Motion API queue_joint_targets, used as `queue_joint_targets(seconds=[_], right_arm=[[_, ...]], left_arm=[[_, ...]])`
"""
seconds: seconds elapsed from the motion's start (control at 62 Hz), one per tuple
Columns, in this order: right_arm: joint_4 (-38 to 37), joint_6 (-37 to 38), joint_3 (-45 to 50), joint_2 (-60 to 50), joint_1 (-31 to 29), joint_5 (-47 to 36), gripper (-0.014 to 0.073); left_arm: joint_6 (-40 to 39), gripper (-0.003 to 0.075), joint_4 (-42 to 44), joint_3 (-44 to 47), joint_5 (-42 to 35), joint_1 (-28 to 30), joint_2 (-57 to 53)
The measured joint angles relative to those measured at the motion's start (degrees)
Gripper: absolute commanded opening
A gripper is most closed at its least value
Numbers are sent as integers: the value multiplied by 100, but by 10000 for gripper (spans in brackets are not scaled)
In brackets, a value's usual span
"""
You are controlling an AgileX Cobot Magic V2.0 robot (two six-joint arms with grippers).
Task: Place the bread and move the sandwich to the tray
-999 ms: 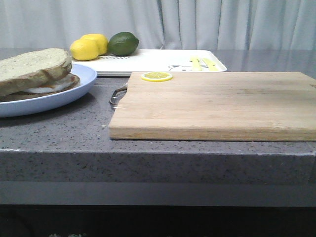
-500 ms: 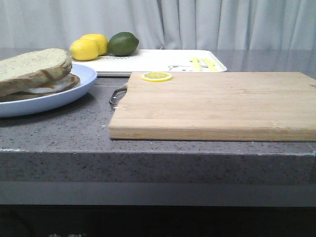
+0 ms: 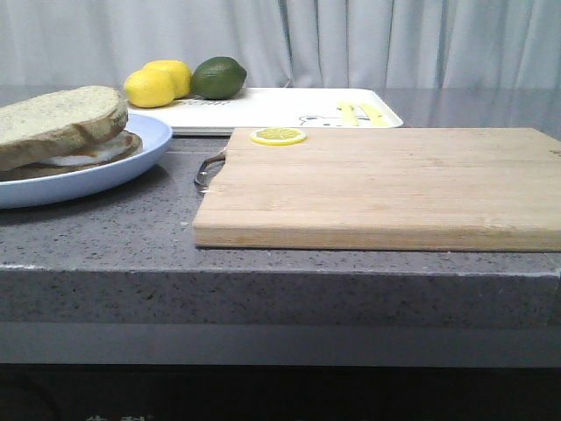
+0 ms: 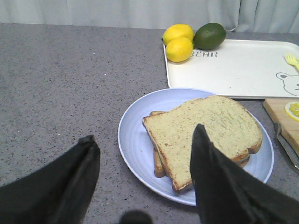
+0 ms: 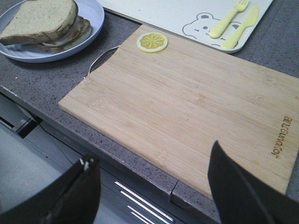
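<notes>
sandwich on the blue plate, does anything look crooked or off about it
Slightly. The top slice of the sandwich sits skewed on the lower slice, whose corner pokes out at one side, and the stack lies off-centre on the plate, toward the cutting board. Nothing is spilled or damaged.

Matt pale wooden cutting board point(image 3: 377, 184) on speckled grey stone-look counter point(image 3: 105, 232); smooth white tray point(image 3: 280, 110).
</notes>
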Motion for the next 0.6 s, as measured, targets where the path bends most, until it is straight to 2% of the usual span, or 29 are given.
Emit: queue_joint_targets(seconds=[0.21,0.338,0.5,0.596], right_arm=[[0,0,0,0,0,50,508],[0,0,0,0,0,50,508],[0,0,0,0,0,60,508],[0,0,0,0,0,70,508]], left_arm=[[0,417,231,-911,1006,0,729],[0,417,353,-1618,1720,37,1652],[0,417,352,-2379,2367,573,2834],[203,417,36,-2812,2670,1101,3564]])
